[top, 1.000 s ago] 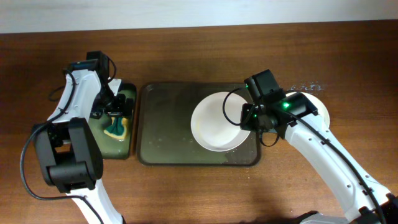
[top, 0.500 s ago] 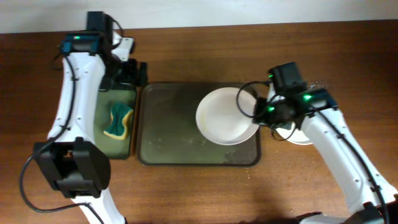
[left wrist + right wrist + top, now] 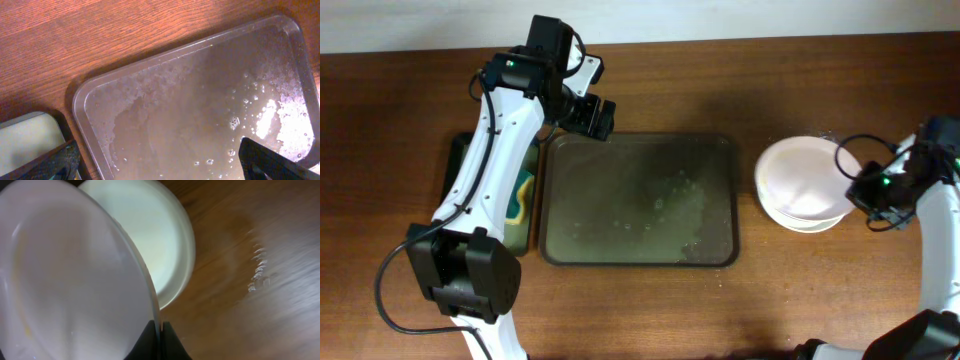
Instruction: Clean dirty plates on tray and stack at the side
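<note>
- The right gripper (image 3: 853, 183) is clenched on the right-hand rim of a white plate (image 3: 803, 178). It holds the plate just above the stack (image 3: 810, 224) that sits on the table (image 3: 820, 300) beside the tray (image 3: 640, 262).
- In the right wrist view the held plate hangs tilted over the lower plate. The pinch on the rim probably serves to keep the fingers off the stack when the plate is lowered.
- How many plates lie underneath cannot be told; only one face shows.
- The dark brown tray now carries no plate. Its floor is wet, with suds (image 3: 235, 122) and streaks, which suggests washing was done there.
- The left gripper (image 3: 592, 115) hovers over the tray's far left corner with its fingers (image 3: 60, 162) spread wide and nothing between them. It is likely parked out of the way.
- The green and yellow sponge (image 3: 524, 196) lies in the small black tray (image 3: 520, 240) to the left of the big one, partly hidden under the left arm.
- Compared with a second ago, the plate has left the right end of the tray and travelled rightward to the stack, with the right gripper gripping it throughout.
- In the same time the left arm has drawn back from the sponge and swung towards the tray's far corner, its fingers open all the while.
- Judged from this, only the set-down of this plate remains.
</note>
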